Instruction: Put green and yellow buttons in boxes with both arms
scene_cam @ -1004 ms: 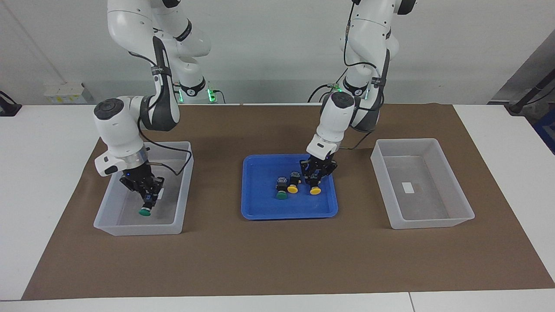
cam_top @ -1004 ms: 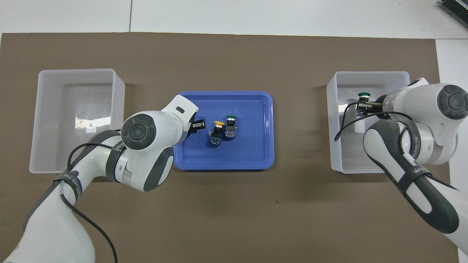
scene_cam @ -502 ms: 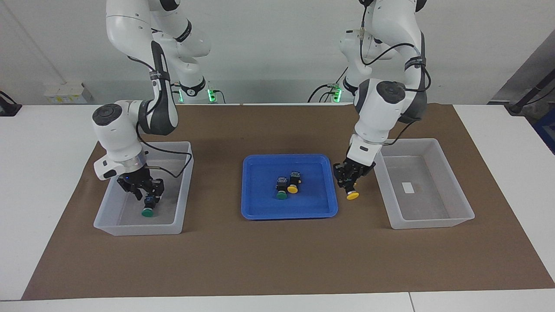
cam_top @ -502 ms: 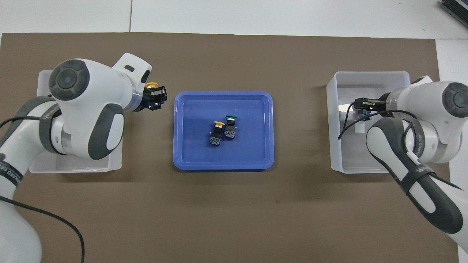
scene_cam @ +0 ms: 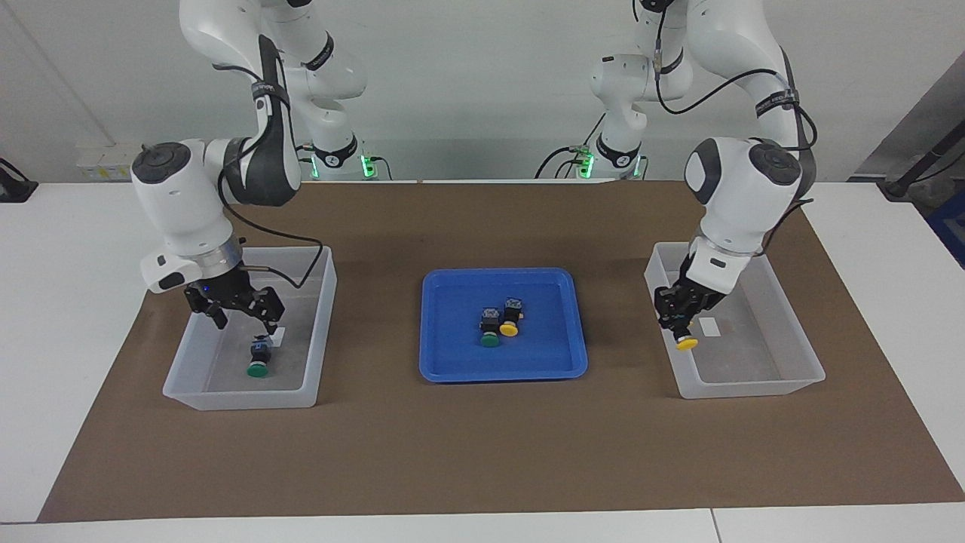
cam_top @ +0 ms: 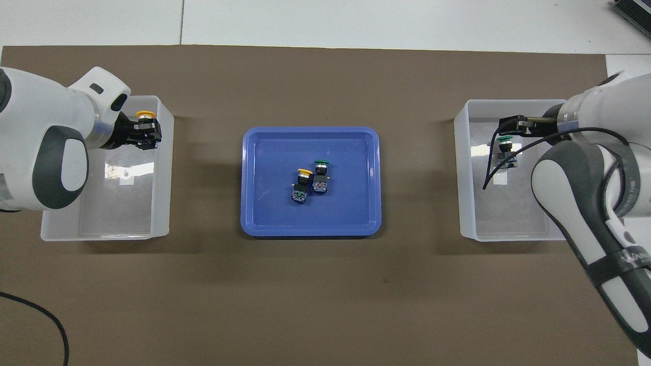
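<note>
left pincer (scene_cam: 676, 323) gripping a yellow button (scene_cam: 686, 344), hanging over its box (scene_cam: 791, 375) | right pincer (scene_cam: 240, 305) spread wide, hovering above green button (scene_cam: 258, 368) lying in other box (scene_cam: 317, 302) | blue tray (scene_cam: 452, 369) holding one green-capped button (scene_cam: 489, 340) and one yellow-capped button (scene_cam: 510, 329), touching

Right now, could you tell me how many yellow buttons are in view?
2. One yellow button lies in the blue tray beside a green button; the other yellow button is held by the left hand over its box.
</note>
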Motion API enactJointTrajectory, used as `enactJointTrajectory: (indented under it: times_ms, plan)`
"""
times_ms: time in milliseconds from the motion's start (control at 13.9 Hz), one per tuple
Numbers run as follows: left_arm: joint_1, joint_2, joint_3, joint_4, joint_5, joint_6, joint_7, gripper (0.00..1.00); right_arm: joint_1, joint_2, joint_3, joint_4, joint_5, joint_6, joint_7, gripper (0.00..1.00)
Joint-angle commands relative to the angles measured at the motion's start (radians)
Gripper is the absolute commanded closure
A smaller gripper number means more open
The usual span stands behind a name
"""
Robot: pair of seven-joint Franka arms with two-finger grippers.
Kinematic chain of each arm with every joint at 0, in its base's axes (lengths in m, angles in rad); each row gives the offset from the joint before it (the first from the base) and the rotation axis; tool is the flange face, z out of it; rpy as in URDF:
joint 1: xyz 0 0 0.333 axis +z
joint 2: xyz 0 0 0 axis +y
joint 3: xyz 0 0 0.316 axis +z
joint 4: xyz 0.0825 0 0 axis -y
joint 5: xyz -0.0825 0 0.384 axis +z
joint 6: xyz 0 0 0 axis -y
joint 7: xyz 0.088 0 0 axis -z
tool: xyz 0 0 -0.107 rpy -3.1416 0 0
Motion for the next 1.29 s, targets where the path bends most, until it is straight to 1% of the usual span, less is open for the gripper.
enactJointTrajectory:
  times_ms: [0,72,215,287,502,645,717,789,860,932,1004,1075,1147,1219]
  plan:
    - [0.041,-0.055,-0.008,-0.089,0.001,0.007,0.089,1.0,0.033,-0.008,0.003,0.03,0.007,-0.03,0.041,0.0]
    - [0.056,-0.074,-0.008,-0.135,0.001,0.024,0.112,1.0,0.045,-0.008,0.003,0.033,0.004,-0.028,0.052,0.0]
    - [0.09,-0.109,-0.008,-0.253,0.001,0.134,0.152,1.0,0.062,-0.008,0.003,0.037,0.004,-0.03,0.056,0.0]
    - [0.099,-0.117,-0.008,-0.293,0.001,0.173,0.167,1.0,0.079,-0.008,0.003,0.045,0.005,-0.033,0.064,0.0]
    - [0.106,-0.117,-0.008,-0.349,0.001,0.192,0.173,1.0,0.128,-0.005,0.003,0.062,0.002,-0.053,0.14,0.0]
    - [0.106,-0.117,-0.008,-0.399,0.001,0.253,0.172,1.0,0.171,-0.005,0.003,0.067,-0.005,-0.065,0.191,0.0]
    - [0.106,-0.117,-0.008,-0.407,0.001,0.27,0.17,1.0,0.196,-0.005,0.003,0.071,-0.009,-0.067,0.223,0.0]
    - [0.106,-0.117,-0.008,-0.406,0.001,0.27,0.166,0.95,0.213,-0.005,0.003,0.071,-0.009,-0.067,0.246,0.0]
    - [0.106,-0.115,-0.008,-0.404,0.001,0.267,0.166,0.8,0.231,-0.005,0.003,0.071,-0.009,-0.067,0.265,0.0]
    - [0.106,-0.111,-0.008,-0.395,0.001,0.261,0.17,0.54,0.251,-0.005,0.003,0.071,-0.009,-0.067,0.283,0.0]
    - [0.106,-0.108,-0.008,-0.387,0.001,0.261,0.172,0.26,0.257,-0.003,0.003,0.071,-0.009,-0.067,0.289,0.0]
    - [0.104,-0.105,-0.008,-0.378,0.001,0.258,0.172,0.14,0.281,0.002,0.003,0.073,-0.007,-0.061,0.299,0.0]
    - [0.101,-0.101,-0.008,-0.363,0.001,0.248,0.172,0.1,0.314,0.006,0.003,0.08,-0.007,-0.051,0.314,0.0]
    - [0.101,-0.097,-0.008,-0.338,0.001,0.227,0.17,0.09,0.341,0.024,0.003,0.093,-0.009,-0.041,0.341,0.0]
